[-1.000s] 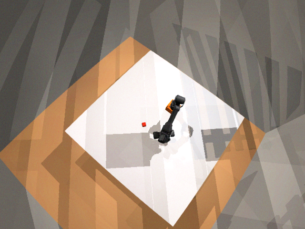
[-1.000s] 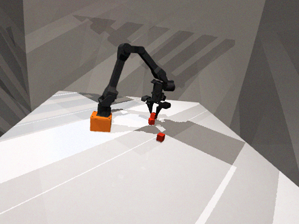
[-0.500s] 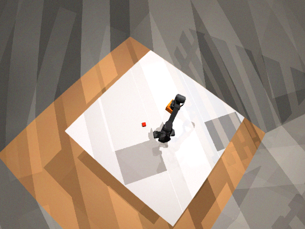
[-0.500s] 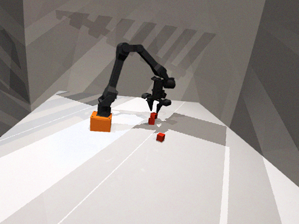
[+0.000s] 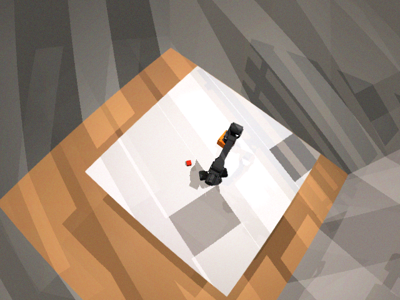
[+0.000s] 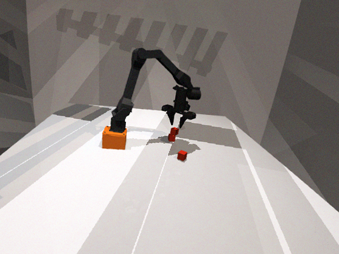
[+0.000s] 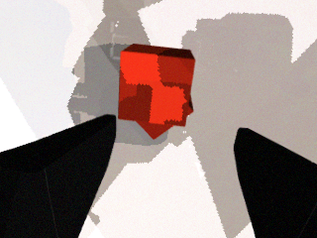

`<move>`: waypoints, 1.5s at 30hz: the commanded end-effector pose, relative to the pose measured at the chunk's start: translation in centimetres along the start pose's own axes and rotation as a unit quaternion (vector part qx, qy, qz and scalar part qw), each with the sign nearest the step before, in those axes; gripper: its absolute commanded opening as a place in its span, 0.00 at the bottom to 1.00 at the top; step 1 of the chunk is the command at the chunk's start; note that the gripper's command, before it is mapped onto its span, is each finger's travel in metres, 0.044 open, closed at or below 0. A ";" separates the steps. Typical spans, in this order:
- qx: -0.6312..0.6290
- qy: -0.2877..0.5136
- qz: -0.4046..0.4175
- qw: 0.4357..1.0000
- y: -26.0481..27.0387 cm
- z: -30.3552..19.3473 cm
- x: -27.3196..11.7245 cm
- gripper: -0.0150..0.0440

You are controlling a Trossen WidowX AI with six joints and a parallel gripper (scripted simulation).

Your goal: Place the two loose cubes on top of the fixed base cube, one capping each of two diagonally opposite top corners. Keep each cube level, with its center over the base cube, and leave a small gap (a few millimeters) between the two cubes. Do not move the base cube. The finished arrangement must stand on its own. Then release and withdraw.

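The base cube (image 6: 171, 137) (image 7: 154, 130) is red and stands on the table, mostly hidden from above in the wrist view. One red loose cube (image 6: 174, 130) (image 7: 170, 103) sits on top of it, offset toward the right in the exterior view. Whether it is exactly level is too small to tell. The other red loose cube (image 5: 188, 162) (image 6: 181, 155) lies on the table, apart from the stack. My gripper (image 6: 176, 126) (image 7: 176, 131) is open and empty just above the upper cube, with wide space between the fingertips. The arm hides the stack in the top view.
The arm's orange base block (image 5: 221, 139) (image 6: 113, 140) stands on the white table (image 5: 139, 155) (image 6: 211, 203), left of the stack in the exterior view. Shadow patches cross the table around the stack.
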State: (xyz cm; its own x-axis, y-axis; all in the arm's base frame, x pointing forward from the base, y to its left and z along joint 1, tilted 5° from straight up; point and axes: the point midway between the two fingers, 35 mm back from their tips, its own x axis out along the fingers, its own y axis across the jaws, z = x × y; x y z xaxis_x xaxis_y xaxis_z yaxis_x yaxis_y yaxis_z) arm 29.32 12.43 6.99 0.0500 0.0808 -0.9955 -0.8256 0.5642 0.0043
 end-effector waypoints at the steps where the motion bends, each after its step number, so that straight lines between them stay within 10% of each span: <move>1: -0.002 -0.001 -0.004 1.000 -2.9 -1.6 -0.8 0.70; 25: -0.036 0.003 -0.010 0.999 -13.9 -14.7 -4.5 0.70; 45: -0.036 0.003 -0.010 0.999 -14.0 -14.7 3.2 0.70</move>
State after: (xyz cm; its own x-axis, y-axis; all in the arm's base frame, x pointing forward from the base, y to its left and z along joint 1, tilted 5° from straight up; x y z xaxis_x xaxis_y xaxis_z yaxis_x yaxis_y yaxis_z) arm 33.06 -7.48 3.19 0.0726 0.0596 -0.9956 -0.8629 0.5044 -0.0327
